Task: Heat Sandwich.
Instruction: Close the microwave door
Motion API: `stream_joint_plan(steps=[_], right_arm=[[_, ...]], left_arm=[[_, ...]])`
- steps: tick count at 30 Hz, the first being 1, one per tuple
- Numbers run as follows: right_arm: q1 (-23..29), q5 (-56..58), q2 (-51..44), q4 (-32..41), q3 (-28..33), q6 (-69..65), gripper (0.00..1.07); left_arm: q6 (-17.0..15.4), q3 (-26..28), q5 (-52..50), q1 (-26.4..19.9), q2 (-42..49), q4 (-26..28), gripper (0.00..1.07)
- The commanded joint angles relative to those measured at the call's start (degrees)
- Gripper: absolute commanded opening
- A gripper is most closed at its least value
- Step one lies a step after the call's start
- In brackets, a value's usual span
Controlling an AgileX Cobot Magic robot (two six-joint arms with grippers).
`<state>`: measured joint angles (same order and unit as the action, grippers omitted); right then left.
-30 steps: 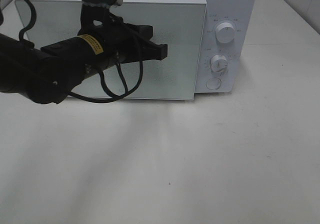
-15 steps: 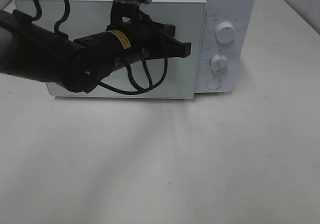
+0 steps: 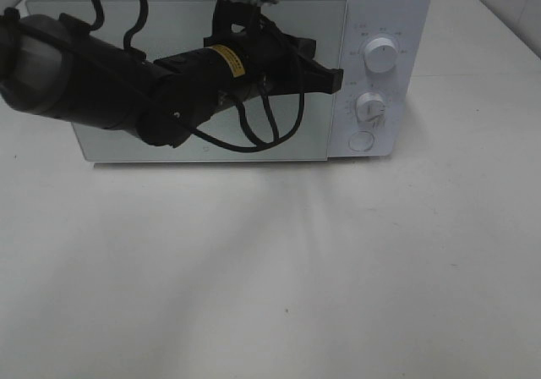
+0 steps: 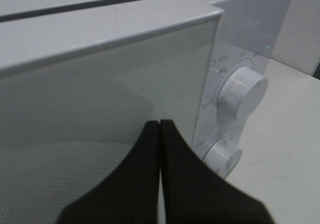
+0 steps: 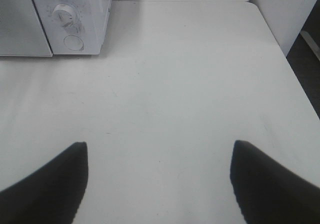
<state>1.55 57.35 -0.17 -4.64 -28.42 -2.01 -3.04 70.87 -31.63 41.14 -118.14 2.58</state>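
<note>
In the upper centre of the high frame, the left arm (image 3: 127, 83) lies across the microwave (image 3: 385, 7) door (image 3: 101, 142). The left jaws are pressed together on nothing, with their tips at the door's right edge beside the upper knob (image 3: 380, 56). The right jaws stand wide apart, empty, above the white worktop (image 5: 165, 84). We cannot see the sandwich in any view.

A white microwave (image 3: 376, 24) with a grey dotted door (image 3: 118, 146) is seen; the arm (image 3: 101, 83) is black, with a yellow label (image 3: 225, 59).
</note>
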Motion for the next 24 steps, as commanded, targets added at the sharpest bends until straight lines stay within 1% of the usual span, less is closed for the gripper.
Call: stream_joint_plan(steps=[1, 22, 24], right_arm=[[-0.2, -0.3, -1.7, 0.1, 0.0, 0.2, 0.75], [-0.2, -0.3, -1.7, 0.1, 0.0, 0.2, 0.75], [-0.2, -0.3, -1.7, 0.1, 0.0, 0.2, 0.75]], left_arm=[[0.1, 3.2, -0.8, -2.5, -0.7, 6.6, 0.0], [0.1, 3.3, 1.4, -2.8, -0.1, 4.8, 0.0], [0.1, 2.8, 2.9, -2.1, 0.9, 4.8, 0.0]])
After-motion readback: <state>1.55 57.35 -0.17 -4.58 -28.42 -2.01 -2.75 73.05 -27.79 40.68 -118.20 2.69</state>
